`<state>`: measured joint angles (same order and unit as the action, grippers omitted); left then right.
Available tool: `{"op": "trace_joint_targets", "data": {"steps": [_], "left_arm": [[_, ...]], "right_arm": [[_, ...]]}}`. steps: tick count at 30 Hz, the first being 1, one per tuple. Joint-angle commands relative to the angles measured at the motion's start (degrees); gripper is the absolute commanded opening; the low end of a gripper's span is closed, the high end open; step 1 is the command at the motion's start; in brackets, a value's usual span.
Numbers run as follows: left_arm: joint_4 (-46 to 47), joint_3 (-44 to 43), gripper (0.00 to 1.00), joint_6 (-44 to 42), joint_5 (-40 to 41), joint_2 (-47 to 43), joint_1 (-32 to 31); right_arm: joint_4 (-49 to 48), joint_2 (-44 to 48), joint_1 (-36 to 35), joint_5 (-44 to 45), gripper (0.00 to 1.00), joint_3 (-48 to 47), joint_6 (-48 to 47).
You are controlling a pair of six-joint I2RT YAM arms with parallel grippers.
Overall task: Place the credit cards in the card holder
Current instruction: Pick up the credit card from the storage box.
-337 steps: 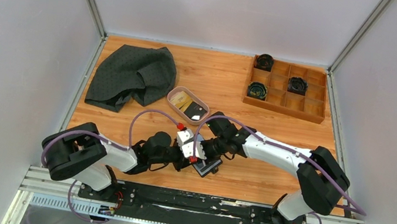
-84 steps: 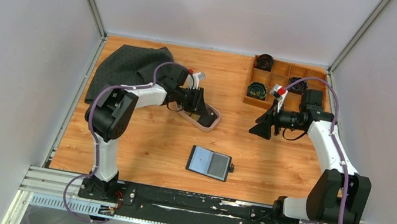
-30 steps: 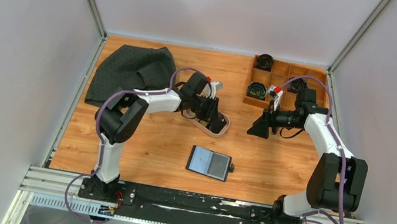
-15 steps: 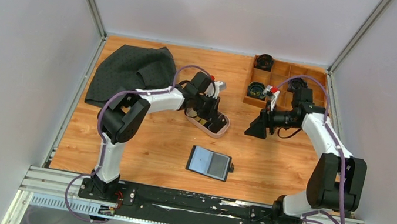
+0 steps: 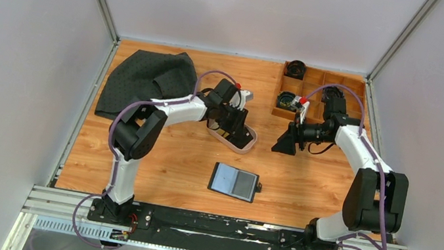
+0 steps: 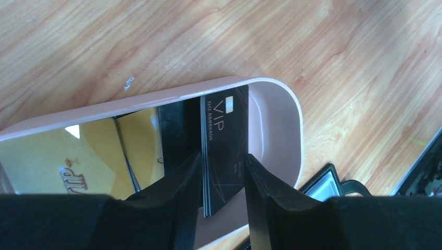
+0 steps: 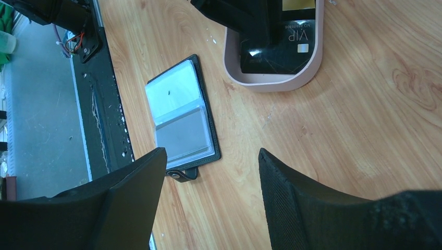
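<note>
Tray (image 6: pixel 276 140) holds black card (image 6: pixel 225 135), left fingers (image 6: pixel 172 208) astride it, grip unclear; right fingers (image 7: pixel 323 208) wide, empty, drifted nearer.

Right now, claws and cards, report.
Left claw astride black VIP card in pink oval tray, grip unclear. Right claw open, empty. Black folding card holder open, unobstructed.

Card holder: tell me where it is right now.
In the top view the card holder lies open on the table, near its middle and toward the near edge, with the pink tray just beyond it.
</note>
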<state>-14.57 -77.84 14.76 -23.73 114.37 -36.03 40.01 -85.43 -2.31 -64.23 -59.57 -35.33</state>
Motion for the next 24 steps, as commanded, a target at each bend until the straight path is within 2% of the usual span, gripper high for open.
{"op": "trace_joint_targets", "data": {"steps": [1, 6, 12, 14, 18, 24], "left_arm": [[0.94, 0.08, 0.40, 0.84, -3.32, -0.72, -0.61], [5.28, 1.09, 0.44, 4.45, -9.59, -0.33, -0.61], [10.67, 1.92, 0.38, 9.68, -14.38, 1.19, -0.53], [10.02, 1.38, 0.39, 9.99, -13.68, 1.92, -0.53], [4.09, -0.71, 0.47, 7.27, -9.39, 3.29, -0.53], [0.60, -2.46, 0.47, 5.93, -7.42, 4.70, -0.61]], "right_arm": [[0.07, -0.44, -0.78, 0.40, 0.69, -1.25, 0.61], [0.05, -0.44, -0.75, 0.51, 0.69, -1.25, 0.56], [0.07, -0.18, -0.78, 0.76, 0.69, -1.25, 0.48], [0.07, -0.18, -0.79, 0.76, 0.69, -1.32, 0.46], [0.05, -0.09, -0.81, 0.77, 0.69, -1.34, 0.47], [0.07, -0.01, -0.78, 0.88, 0.69, -1.34, 0.43]]}}
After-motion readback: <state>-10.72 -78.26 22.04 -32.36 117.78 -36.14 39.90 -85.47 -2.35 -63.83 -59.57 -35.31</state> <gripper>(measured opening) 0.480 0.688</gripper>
